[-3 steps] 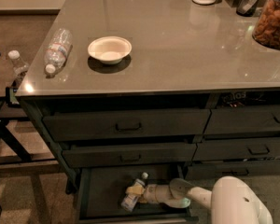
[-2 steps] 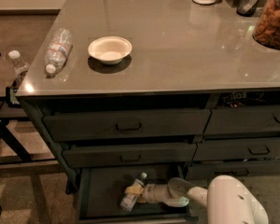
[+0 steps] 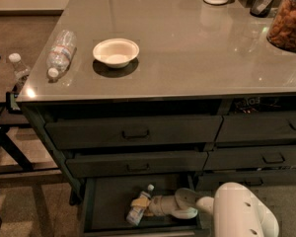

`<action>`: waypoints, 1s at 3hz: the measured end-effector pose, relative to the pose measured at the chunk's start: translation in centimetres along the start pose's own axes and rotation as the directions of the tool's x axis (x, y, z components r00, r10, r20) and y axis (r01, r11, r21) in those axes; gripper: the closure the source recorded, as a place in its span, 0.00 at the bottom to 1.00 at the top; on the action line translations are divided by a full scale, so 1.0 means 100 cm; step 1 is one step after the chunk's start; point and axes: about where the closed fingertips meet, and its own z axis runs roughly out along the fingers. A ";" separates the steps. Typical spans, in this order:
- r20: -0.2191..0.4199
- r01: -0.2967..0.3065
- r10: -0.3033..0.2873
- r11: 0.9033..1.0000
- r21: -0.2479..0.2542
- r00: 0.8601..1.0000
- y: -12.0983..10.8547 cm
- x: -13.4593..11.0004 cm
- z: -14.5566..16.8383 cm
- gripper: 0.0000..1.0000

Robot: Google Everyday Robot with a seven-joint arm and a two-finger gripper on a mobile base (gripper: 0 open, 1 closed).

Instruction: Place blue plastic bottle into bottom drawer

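A grey counter (image 3: 197, 48) over dark drawers. The bottom drawer (image 3: 106, 201) is pulled out, so the robot arm can reach in low from the right. Its gripper (image 3: 141, 205) sits inside the drawer, and its fingers (image 3: 137, 202) look closed around the middle of the blue plastic bottle (image 3: 136, 215). The bottle is tilted, cap up, at or just above the drawer floor, probably ready for release. A white bowl (image 3: 116, 52) rests on the counter

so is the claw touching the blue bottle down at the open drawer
Touching. The camera view shows the claw closed across the blue plastic bottle inside the bottom drawer.
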 end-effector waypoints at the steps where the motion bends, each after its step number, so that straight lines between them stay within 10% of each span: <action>1: -0.008 -0.013 0.013 0.997 0.081 1.000 -0.012 0.009 0.004 1.00; 3: -0.008 -0.013 0.013 0.997 0.081 1.000 -0.009 0.009 0.003 0.58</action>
